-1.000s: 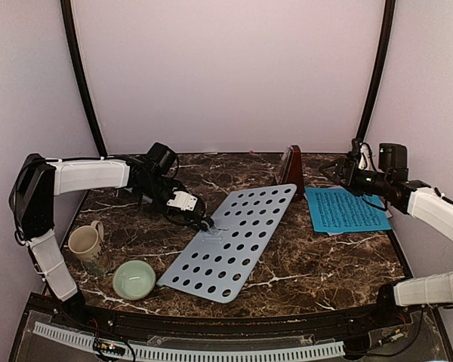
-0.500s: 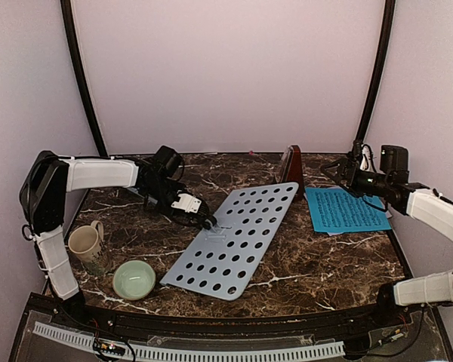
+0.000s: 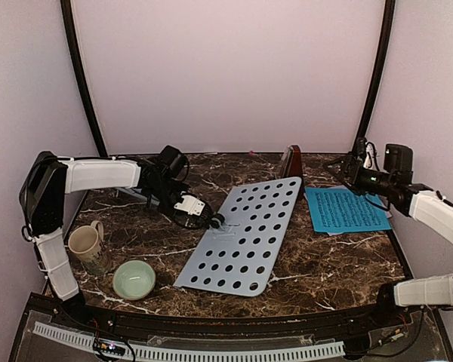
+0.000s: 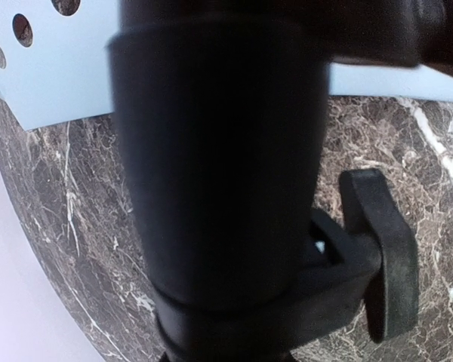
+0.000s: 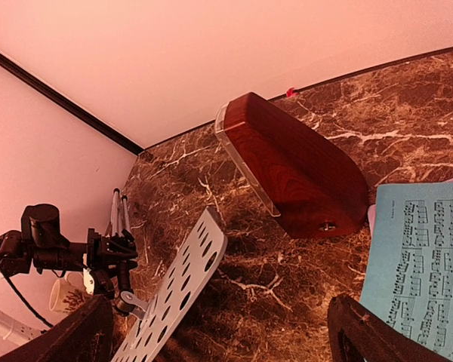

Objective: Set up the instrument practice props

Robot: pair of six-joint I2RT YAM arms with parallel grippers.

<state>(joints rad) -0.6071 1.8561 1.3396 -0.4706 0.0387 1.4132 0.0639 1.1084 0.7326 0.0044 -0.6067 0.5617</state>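
Music stand [image 3: 241,234]: centre frame on the table [image 3: 325,256]; thin perforated desk looks light, stiff and prone to swing, so hold the black neck | left pincer [image 3: 215,221]: narrowed on that neck, seemingly gripping, close view too crowded | right pincer [image 3: 351,172]: wide, empty, upper right | a second ago: desk lay flatter; lower edge now further right

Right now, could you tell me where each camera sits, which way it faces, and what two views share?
Top camera: above and behind the arms, looking down on the table; both arms show, left hand at the music stand, right hand near the blue page.
Left wrist camera: close on a blurred black post and knob, plus the stand; own fingers unclear.
Right wrist camera: faces across the table to the metronome; its fingertips fill the bottom corners.
Shared by top and right wrist: metronome, blue page, stand.
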